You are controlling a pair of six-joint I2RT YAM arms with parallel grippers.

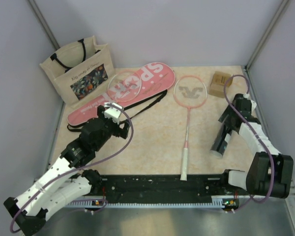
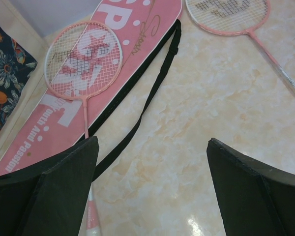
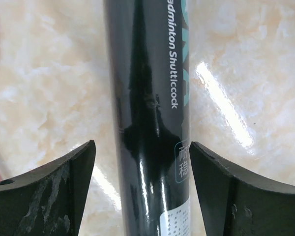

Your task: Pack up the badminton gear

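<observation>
The dark shuttlecock tube lies flat on the right side of the table. Our right gripper straddles it, with both fingers spread wide and a clear gap to the tube on the left side only, so they grip nothing. In the top view the tube runs near to far, leaning slightly right at its far end, with its pale capped end toward our bases. Our right arm covers its far part.

To the left, apart from the tube, a pink-framed racket lies directly on the table. Its head is far and its white handle near, and its long axis is almost parallel to the tube. A small cardboard box sits beyond the tube's far end, near that racket's head.

Further left, the second racket rests on the pink "SPORT" cover, head to the far side. Its shaft runs back toward us and passes beneath our left gripper. That gripper's jaws are wide apart and empty, and they sit high above the handle.

The cover lies diagonally from near left to far right. Its black strap trails loose along the near edge and crosses in front of our left fingers. A beige floral tote bag stands upright at far left, just beside the cover.
</observation>
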